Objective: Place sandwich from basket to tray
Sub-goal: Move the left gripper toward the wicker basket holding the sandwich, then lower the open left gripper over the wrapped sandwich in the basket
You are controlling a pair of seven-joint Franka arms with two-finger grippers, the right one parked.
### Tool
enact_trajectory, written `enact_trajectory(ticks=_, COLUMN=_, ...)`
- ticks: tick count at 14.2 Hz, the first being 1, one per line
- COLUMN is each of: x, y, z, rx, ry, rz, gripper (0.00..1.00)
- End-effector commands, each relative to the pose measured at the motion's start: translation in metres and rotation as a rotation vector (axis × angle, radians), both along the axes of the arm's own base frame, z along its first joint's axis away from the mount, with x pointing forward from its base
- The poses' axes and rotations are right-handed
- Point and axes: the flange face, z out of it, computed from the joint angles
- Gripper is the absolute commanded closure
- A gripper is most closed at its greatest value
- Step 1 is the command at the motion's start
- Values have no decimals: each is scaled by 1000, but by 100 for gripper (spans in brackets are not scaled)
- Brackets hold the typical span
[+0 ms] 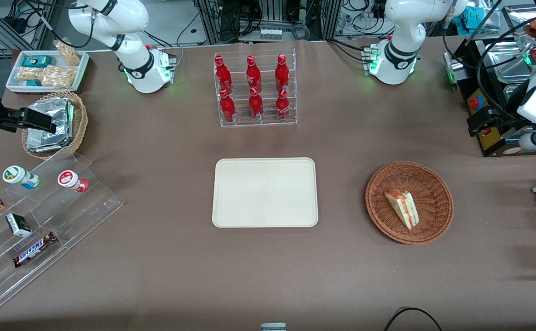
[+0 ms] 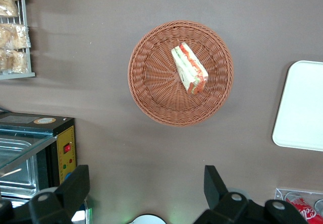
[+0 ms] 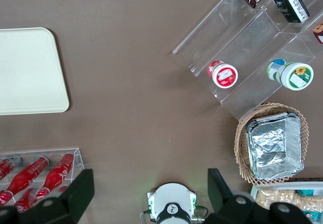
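While the sandwich [image 2: 190, 75] is lying in the basket [image 2: 151, 90], just toward eight o'clock of its centre, the pincer [image 2: 146, 183] is hovering wide and empty, needing to descend; the tray [image 2: 303, 108] is waiting bare.

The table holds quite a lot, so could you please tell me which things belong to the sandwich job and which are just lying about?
Job: sandwich in the basket; tray; the pincer, open, high above the table beside the basket.

Lying about: bottle rack, foil packs, Snickers bar, yogurt cups.
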Motion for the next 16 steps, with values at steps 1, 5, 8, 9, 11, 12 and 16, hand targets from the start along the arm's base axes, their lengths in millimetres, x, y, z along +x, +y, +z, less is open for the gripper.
enact_trajectory(ticks=1, x=-1, y=4, z=-2, rx=-9, ry=21, rz=3, gripper=0)
enact_trajectory(ticks=5, x=3, y=10, z=-12, rx=-15, ry=49, rz=23, gripper=0)
enact_trajectory(ticks=8, x=-7, y=14, z=-35, rx=-9, ry=169, rz=73, gripper=0)
enact_trajectory(ticks=9, x=-2, y=22, z=-53, rx=-41, ry=204, rz=130, gripper=0)
enact_trajectory(ticks=11, x=9, y=25, z=-91, rx=-55, ry=239, rz=190, gripper=0)
enact_trajectory(ticks=12, x=15, y=25, z=-112, rx=-57, ry=226, rz=194, gripper=0)
enact_trajectory(ticks=16, x=36, y=23, z=-206, rx=-63, ry=135, rz=273, gripper=0)
